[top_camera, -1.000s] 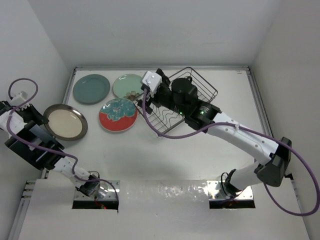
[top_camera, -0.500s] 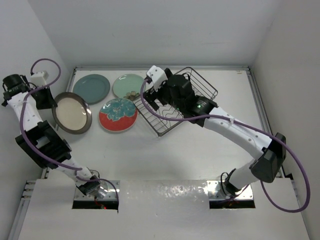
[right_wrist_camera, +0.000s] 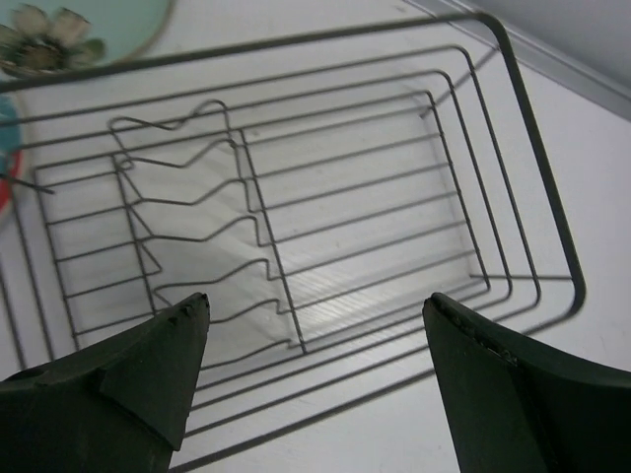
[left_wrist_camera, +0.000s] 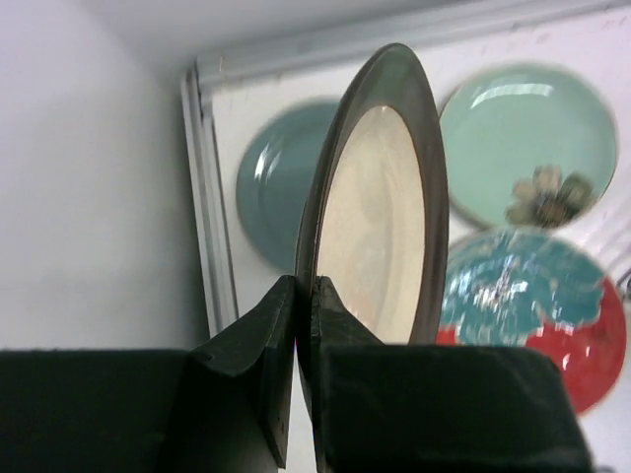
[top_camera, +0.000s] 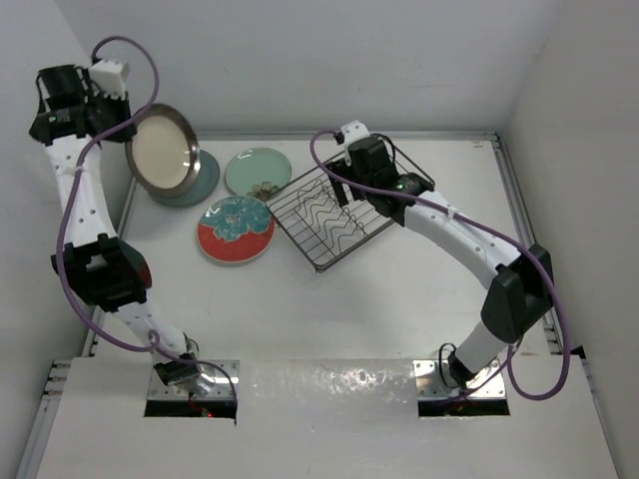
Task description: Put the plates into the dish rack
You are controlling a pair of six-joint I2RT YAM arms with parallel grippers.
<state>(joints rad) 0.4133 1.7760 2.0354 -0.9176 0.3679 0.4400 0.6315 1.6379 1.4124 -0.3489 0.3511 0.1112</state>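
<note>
My left gripper [top_camera: 125, 128] is shut on the rim of the glossy cream plate with a brown rim [top_camera: 162, 150], held on edge high over the far left corner; the wrist view shows my fingers [left_wrist_camera: 266, 335] pinching that plate [left_wrist_camera: 380, 227]. Below it lie the dark teal plate [top_camera: 206, 176] [left_wrist_camera: 268, 197], partly hidden, the pale mint plate [top_camera: 258, 172] [left_wrist_camera: 527, 138] and the red-rimmed plate [top_camera: 236, 230] [left_wrist_camera: 537, 305]. The dark wire dish rack [top_camera: 329, 215] [right_wrist_camera: 296, 197] holds no plates. My right gripper [top_camera: 349, 180] [right_wrist_camera: 315, 335] is open and empty above the rack's far end.
The table's raised metal edge [top_camera: 140, 170] and the white left wall run close beside the held plate. The back wall's rail [right_wrist_camera: 552, 59] passes just beyond the rack. My right arm [top_camera: 459, 235] stretches across the table's right half.
My left arm has lifted the cream plate off the table at the left and swung it up and back, turning it on edge. My right gripper has drawn back to the right over the rack.
</note>
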